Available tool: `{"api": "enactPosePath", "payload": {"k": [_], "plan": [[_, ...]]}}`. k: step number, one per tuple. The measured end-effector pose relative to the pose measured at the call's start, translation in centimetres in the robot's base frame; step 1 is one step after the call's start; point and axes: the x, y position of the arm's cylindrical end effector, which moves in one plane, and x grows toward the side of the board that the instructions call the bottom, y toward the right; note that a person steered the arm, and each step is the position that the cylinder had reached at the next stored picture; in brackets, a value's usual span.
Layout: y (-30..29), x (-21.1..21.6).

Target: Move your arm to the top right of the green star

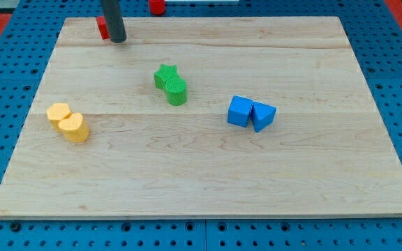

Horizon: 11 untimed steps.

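Observation:
The green star (164, 74) lies a little left of the board's middle, touching a green cylinder (176, 91) just below and to its right. My tip (118, 39) is near the board's top edge, up and to the left of the star, well apart from it. It stands right next to a red block (102, 27) that the rod partly hides.
Two yellow blocks (68, 122) sit together at the view's left. A blue cube (240, 111) and a blue triangular block (263, 115) touch each other at the right of centre. Another red block (157, 6) lies beyond the wooden board's (208, 188) top edge.

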Motion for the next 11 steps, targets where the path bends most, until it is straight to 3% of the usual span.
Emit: {"api": "enactPosePath", "payload": {"k": [1,5,7,9,11], "plan": [[0.0,0.1],[12.3,5.5],[12.4,5.5],[18.0,8.6],[19.7,10.1]]}}
